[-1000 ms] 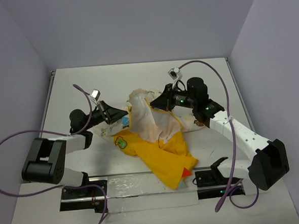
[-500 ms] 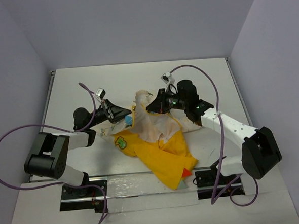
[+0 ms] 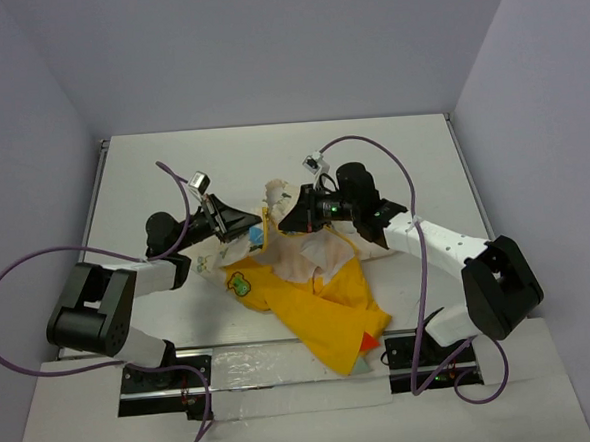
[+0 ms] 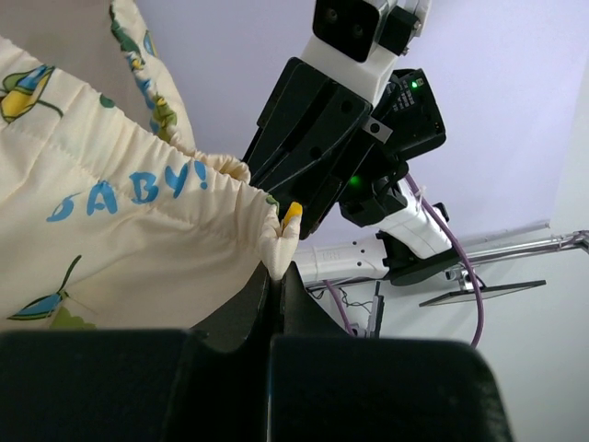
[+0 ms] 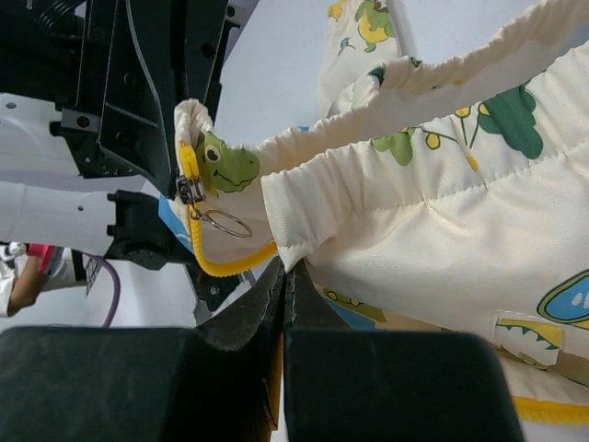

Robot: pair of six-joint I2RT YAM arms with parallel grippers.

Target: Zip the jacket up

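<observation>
A small child-size jacket of bright yellow cloth and cream cartoon-printed fabric (image 3: 320, 305) lies crumpled on the white surface (image 3: 172, 168), around the middle of the top view. Its yellow part spreads toward the lower centre and ends in a red tip (image 3: 367, 339), with a green patch (image 3: 241, 281) at its left edge. The cream part is lifted in a peak just above the yellow, between the two arms. The left pincer (image 3: 253, 224) reaches in from the left of the frame and the right pincer (image 3: 287, 219) from the right. The two sit close together at that raised cream fold.

In the left wrist view the left pincer (image 4: 276, 276) is clenched on the gathered cream hem at the lower centre, the cloth pinched between its dark fingers. Blue letters reading "BABY!" (image 4: 129, 191) run across the fabric at the left. A short yellow zipper end (image 4: 292, 214) shows just above the grip. The other arm's black pincer body fills the upper centre.

In the right wrist view the right pincer (image 5: 283, 272) is clenched on a cream hem edge at the lower centre. Left of the grip, a yellow zipper tape (image 5: 195, 235) curves up to a metal slider (image 5: 190, 189). A thin wire ring (image 5: 225, 223) hangs from the slider, just beside a green frog figure (image 5: 225, 164). The left arm's black body stands behind the zipper's top end, in the upper left.
</observation>
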